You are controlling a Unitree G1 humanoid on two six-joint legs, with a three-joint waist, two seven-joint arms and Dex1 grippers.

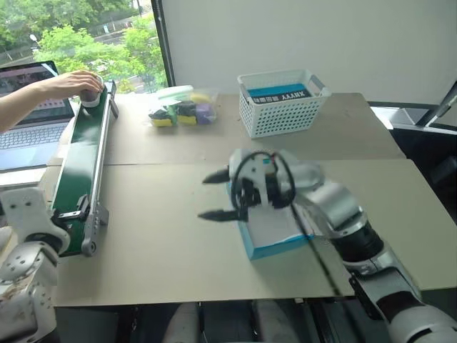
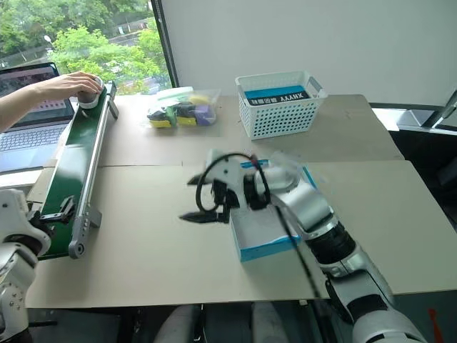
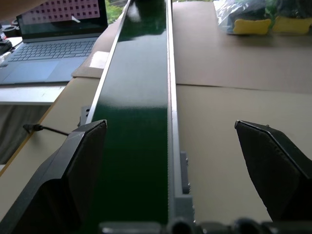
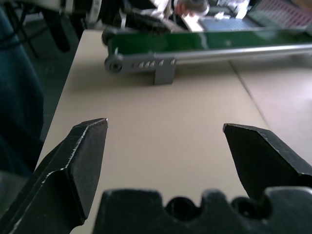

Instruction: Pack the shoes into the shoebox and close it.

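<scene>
Where legible — basket (image 1: 282, 107) label (image 1: 277, 93) reads "XNVYY".

Your worktop (image 1: 178, 257) is covered in tan cardboard sheets, with a seam running left to right across the middle. Behind it you have a plain white wall (image 1: 300, 36) filling the far right. To the far left, a dark-framed window (image 1: 86, 28) lets in daylight and shows leafy green trees outside. On the right edge, past the worktop, you see a dark drop and a slanted metal bar (image 1: 441, 108).
</scene>
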